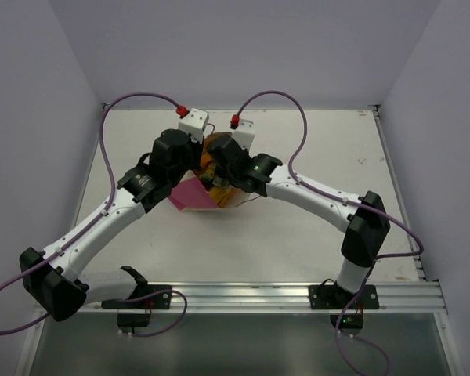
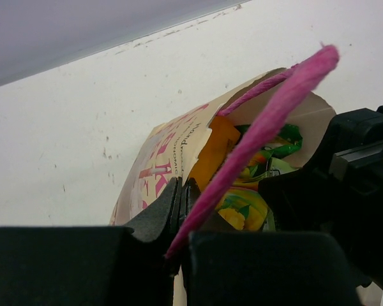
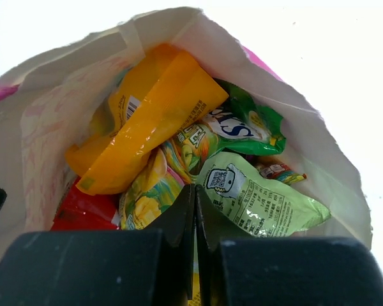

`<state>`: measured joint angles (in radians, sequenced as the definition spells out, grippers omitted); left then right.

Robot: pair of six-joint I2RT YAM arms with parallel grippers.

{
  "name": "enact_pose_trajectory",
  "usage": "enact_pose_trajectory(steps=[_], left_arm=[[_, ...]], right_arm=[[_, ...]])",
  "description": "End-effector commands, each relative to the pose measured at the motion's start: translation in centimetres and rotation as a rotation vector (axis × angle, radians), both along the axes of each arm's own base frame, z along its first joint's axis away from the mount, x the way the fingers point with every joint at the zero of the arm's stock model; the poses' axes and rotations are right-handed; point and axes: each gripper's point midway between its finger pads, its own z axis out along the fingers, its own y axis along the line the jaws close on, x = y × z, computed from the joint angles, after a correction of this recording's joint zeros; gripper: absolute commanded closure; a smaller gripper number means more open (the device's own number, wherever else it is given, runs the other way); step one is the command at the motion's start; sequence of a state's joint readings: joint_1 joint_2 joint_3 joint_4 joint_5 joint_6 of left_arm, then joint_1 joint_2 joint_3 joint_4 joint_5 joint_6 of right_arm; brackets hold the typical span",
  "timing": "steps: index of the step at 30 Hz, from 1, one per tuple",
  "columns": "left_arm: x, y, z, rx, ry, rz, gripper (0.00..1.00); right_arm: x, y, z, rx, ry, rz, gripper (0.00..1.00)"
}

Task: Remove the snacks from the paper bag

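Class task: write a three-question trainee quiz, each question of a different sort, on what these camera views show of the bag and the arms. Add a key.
1. True or false: the paper bag holds several snacks.
2. Which one is in the bag? A orange packet; B blue packet; C black packet.
3. Fill in: the right gripper has its jaws ____.
Key: 1 true; 2 A; 3 shut.
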<state>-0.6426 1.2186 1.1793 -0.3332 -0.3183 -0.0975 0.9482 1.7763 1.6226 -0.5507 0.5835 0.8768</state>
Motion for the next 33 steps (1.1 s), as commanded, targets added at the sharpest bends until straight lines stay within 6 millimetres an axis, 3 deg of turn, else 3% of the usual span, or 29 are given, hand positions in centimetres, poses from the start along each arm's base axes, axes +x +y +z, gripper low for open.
enact_pose_trajectory(steps=[1, 3, 4, 5, 9, 12, 15, 18, 19, 21, 22, 23, 28, 29, 31, 32, 33], left_arm=[[0.2, 0.0, 2.1, -0.078, -0.069, 0.026, 1.0], [0.2, 0.2, 2.2, -0.077, -0.074, 0.037, 1.0], [0.2, 0.2, 2.2, -0.077, -0.074, 0.039, 1.0], [0.2, 0.3, 2.1, -0.073, -0.074, 0.041, 1.0], [0.3, 0.7, 1.7, -0.057, -0.071, 0.057, 1.0], [0.2, 0.8, 1.6, -0.054, -0.069, 0.058, 1.0], [0.0, 0.6, 1.6, -0.064, -0.067, 0.047, 1.0], [-0.1, 0.5, 1.6, -0.075, -0.068, 0.045, 1.0], [-0.2, 0.4, 1.6, -0.08, -0.065, 0.04, 1.0], [-0.3, 0.1, 1.6, -0.099, -0.059, 0.032, 1.0], [-0.3, 0.1, 1.7, -0.103, -0.06, 0.033, 1.0], [-0.3, 0.1, 1.7, -0.106, -0.058, 0.032, 1.0], [-0.3, -0.2, 1.6, -0.124, -0.053, 0.03, 1.0], [-0.3, -0.2, 1.7, -0.126, -0.054, 0.031, 1.0], [-0.3, -0.1, 1.8, -0.128, -0.058, 0.033, 1.0], [-0.2, 0.0, 1.8, -0.124, -0.057, 0.037, 1.0], [-0.2, 0.1, 1.8, -0.122, -0.057, 0.045, 1.0]], right_arm=[[-0.5, -2.1, 5.2, 0.07, -0.097, -0.026, 1.0], [-1.1, -2.8, 5.5, 0.07, -0.115, -0.004, 1.0], [-1.6, -3.4, 7.2, 0.103, -0.144, 0.008, 1.0], [-2.0, -3.9, 7.2, 0.099, -0.144, 0.016, 1.0], [-3.6, -6.2, 10.2, 0.139, -0.211, 0.047, 1.0], [-4.1, -6.8, 12.1, 0.143, -0.268, 0.122, 1.0], [-3.6, -5.4, 11.5, 0.128, -0.266, 0.181, 1.0], [-3.7, -1.9, 10.5, 0.179, -0.247, 0.305, 1.0], [-3.3, -0.4, 8.7, 0.164, -0.214, 0.334, 1.0], [-3.3, 1.8, 8.3, 0.192, -0.192, 0.402, 1.0], [-3.0, 2.8, 6.8, 0.178, -0.168, 0.42, 1.0], [-2.9, 3.7, 7.1, 0.195, -0.178, 0.444, 1.0], [-2.1, 5.5, 5.8, 0.17, -0.168, 0.487, 1.0], [-2.0, 5.6, 5.4, 0.158, -0.161, 0.488, 0.97], [-2.2, 5.1, 5.3, 0.136, -0.15, 0.491, 0.8], [-2.4, 4.9, 5.6, 0.133, -0.153, 0.493, 0.65], [-2.8, 4.2, 7.0, 0.134, -0.181, 0.498, 0.61]])
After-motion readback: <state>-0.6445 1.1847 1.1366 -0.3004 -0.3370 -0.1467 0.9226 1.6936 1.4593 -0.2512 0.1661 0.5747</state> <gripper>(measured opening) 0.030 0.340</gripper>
